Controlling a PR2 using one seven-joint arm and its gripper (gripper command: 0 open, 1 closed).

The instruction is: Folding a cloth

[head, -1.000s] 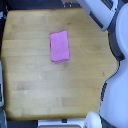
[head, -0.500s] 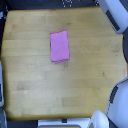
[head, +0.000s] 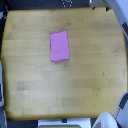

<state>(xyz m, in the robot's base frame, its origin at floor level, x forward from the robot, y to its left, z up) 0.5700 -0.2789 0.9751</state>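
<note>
Pink cloth (head: 59, 46) flat on the wooden tabletop (head: 75, 90), above centre and a little toward the exterior view's left, long axis nearly vertical with a slight tilt. Outline a narrow rectangle, edges fairly even, lower corner toward the exterior view's left a touch ragged; too blurred to tell whether one layer or two. Same spot and same shape as half a second and a full second back, so no handling of the fabric in that span. Change lies at the margins: the pale robot arm that stood along the edge at the exterior view's right a second ago, reaching well up the frame, now withdrawn to the lower corner on that side, only a white-grey rounded part (head: 111, 120) showing there, well apart from the cloth. Another grey piece in the upper corner at the exterior view's right (head: 119, 9), cut off by the frame. Gripper partly in view at the top edge toward the exterior view's right, fingertips apart; certainly nothing clamped on the cloth. Judged from the compact rectangular lie and the arm pulled clear: fold likely already made and released, or else a reset before a further pass; not settled from this frame. Nothing else on the table surface near the cloth.
</note>
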